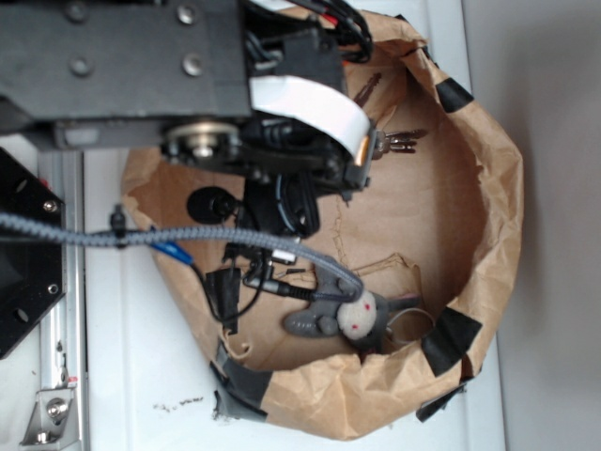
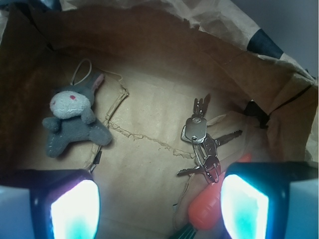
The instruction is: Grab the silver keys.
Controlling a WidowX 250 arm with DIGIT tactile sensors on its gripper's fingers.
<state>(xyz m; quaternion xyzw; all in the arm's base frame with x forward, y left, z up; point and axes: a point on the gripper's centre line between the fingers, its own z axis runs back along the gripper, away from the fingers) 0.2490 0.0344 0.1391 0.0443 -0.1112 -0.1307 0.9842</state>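
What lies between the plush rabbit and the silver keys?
Only bare, creased brown paper; the wrist view shows nothing between rabbit and silver keys.

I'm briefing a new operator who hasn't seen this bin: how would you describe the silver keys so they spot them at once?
Look inside the crumpled brown paper bin, on its flat floor. The silver keys lie splayed from a ring, just above the smooth orange carrot. Unlike the soft grey plush rabbit at the floor's other side, they are shiny, thin and metal.

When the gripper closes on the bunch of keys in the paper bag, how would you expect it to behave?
The keys splay loosely from a ring, so the bunch will probably flop and dangle rather than lift stiffly. Being thin, flat metal lying on the bag floor, they may slip between the fingers. They look unlikely to roll or break.
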